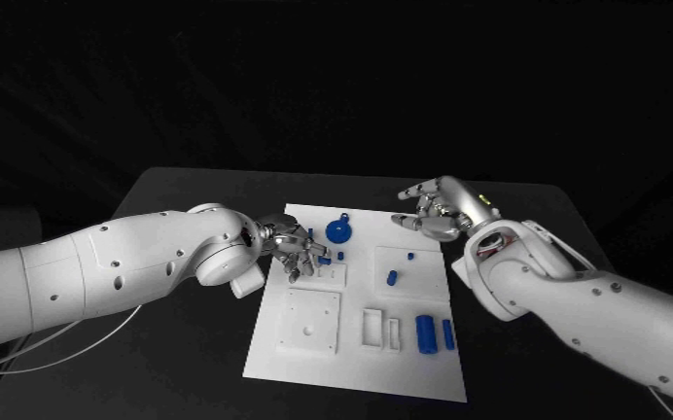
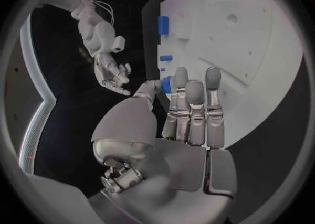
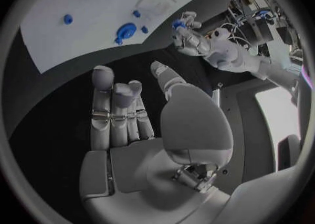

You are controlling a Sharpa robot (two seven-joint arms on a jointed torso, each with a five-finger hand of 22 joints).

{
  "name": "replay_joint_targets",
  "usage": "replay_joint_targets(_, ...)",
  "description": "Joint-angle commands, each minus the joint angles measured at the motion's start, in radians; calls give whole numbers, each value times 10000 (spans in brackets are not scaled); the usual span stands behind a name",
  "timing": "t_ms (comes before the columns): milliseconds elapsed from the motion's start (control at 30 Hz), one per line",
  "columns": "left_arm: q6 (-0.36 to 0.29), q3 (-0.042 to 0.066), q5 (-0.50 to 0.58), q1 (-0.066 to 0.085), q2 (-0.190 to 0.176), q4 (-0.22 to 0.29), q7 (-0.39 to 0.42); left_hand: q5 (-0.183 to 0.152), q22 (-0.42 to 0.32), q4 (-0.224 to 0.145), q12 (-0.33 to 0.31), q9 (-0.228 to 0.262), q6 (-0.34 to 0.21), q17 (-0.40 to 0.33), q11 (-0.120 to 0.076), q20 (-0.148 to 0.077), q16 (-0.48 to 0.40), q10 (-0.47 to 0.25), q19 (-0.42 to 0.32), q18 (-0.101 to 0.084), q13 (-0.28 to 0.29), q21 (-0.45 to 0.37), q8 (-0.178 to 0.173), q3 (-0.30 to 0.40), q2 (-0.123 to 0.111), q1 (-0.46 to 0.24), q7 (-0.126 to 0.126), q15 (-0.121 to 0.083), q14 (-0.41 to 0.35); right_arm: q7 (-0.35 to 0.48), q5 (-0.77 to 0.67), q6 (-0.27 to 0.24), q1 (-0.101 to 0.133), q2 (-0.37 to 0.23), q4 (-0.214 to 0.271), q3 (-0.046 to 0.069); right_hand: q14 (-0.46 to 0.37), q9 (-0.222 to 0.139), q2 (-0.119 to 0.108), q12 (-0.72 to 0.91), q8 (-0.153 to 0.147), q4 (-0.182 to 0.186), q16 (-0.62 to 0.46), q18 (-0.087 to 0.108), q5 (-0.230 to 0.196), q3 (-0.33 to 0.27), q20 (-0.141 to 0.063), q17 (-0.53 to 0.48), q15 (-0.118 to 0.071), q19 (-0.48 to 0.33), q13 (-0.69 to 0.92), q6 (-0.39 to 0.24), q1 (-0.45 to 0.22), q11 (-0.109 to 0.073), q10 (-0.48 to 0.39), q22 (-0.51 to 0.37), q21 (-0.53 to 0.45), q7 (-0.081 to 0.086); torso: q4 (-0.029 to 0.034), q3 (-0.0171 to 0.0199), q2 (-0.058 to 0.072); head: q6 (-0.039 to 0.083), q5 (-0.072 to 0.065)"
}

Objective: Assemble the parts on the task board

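Starting nearest on the task board point(image 1: 358, 386), sitting mid-table point(image 1: 210, 187): two blue cylinders point(image 1: 437, 333) lying side by side near the right edge, with a white square block point(image 1: 308, 321) well off to their left and a small white frame point(image 1: 373, 328) in between. Going a bit further up, a small blue peg point(image 1: 393, 278) standing roughly mid-board. Then the left robot hand point(image 1: 292, 250) hanging over the board's left edge, pinching a small blue part point(image 2: 166, 84) between thumb and fingertips, other fingers bent. Just past it, a round blue piece point(image 1: 338, 232) resting on the board. Farthest out, the right robot hand point(image 1: 435, 208) hovering by the board's far right corner, fingers apart, gripping nothing.
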Motion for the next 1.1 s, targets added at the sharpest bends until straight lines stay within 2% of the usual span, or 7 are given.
replay_joint_targets(33, -622, 15, -1946, 108, 136, 28, -1820, 131, 217, -1620, -33, -27, 228, 24, -37, -70, 53, 176, 81, 145, -7, 45, -29, 1552, 13, -63, -145, -39, 154, 585, 2145, 231, 16, -161, -94, 271, -85, -6, 125, 58, -12, -121, 57, 110, 181, 1, 17, 32, -4, -3, -3, 49, 20, -17, -91, 457, -41, -3, -60, 51, -56, -33, 43)
replay_joint_targets(200, -668, 1, -3281, 226, 490, 2, -2780, 329, 218, -1747, -94, -109, 389, 77, -117, -165, 44, 462, 282, 133, 0, 184, -100, 1624, -48, -179, -195, -126, 444, 690, 2889, 383, 209, -335, -445, 708, -91, -6, 194, 81, -13, -328, 83, 108, 338, -10, 14, 45, -7, -12, -33, 68, -74, -20, -113, 460, -19, -5, -100, 112, -117, -94, 58)
replay_joint_targets(533, -461, -82, -4781, 262, 1143, -123, -3488, 237, 219, -1959, -200, -142, 495, 243, -148, -212, -19, 599, 334, 150, 74, 390, -200, 1879, -87, -314, -207, -166, 586, 779, 3283, 503, 387, -266, -918, 845, -94, -6, 217, 97, -13, -454, 105, 102, 540, 68, 9, 59, -12, -16, -52, 90, -127, -27, -128, 467, 25, -7, -120, 147, -150, -155, 82)
replay_joint_targets(600, -428, -128, -5038, 262, 1250, -138, -3530, -2418, 235, -2152, -335, -237, 474, 269, -155, -266, -41, 554, 280, 183, 25, 453, -331, 3370, -257, -366, -150, -207, 591, 780, 3304, 526, 398, -243, -963, 850, -95, -6, 220, 100, -13, -463, 108, 103, 565, 75, 9, 61, -11, -23, -53, 86, -131, -26, -130, 463, 10, -5, -114, 132, -142, -160, 76)
replay_joint_targets(633, -419, -149, -5139, 262, 1302, -150, -3542, -3961, 240, -1990, -329, -315, 643, 293, -52, -201, -52, 685, 298, 207, 37, 589, -370, 5685, -873, -929, -142, -183, 647, 781, 3312, 539, 402, -234, -980, 852, -95, -6, 220, 100, -13, -463, 108, 103, 565, 75, 9, 61, -11, -23, -53, 86, -131, -26, -130, 463, 10, -5, -115, 126, -138, -162, 78)
replay_joint_targets(767, -361, -207, -5456, 254, 1454, -203, -3571, -4083, 222, -1327, -153, -47, 579, 338, -160, -226, -109, 631, 228, 278, 191, 876, -148, 6067, -1393, -585, -178, -186, 674, 772, 3330, 589, 410, -200, -1025, 856, -99, -7, 224, 103, -14, -479, 110, 103, 607, 89, 8, 64, -12, -27, -55, 83, -142, -26, -137, 463, 16, -5, -129, 106, -128, -169, 79)
replay_joint_targets(1100, -189, -258, -5861, 176, 1645, -376, -3543, -4095, 218, -1263, -148, -45, 589, 360, -162, -223, -118, 635, 206, 278, 205, 930, -153, 6081, -1438, -536, -181, -184, 688, 764, 3372, 662, 415, -142, -1098, 858, -107, -6, 225, 112, -14, -494, 106, 103, 675, 98, 8, 63, -11, -35, -58, 76, -163, -25, -146, 463, 18, -2, -100, 103, -135, -225, 79)
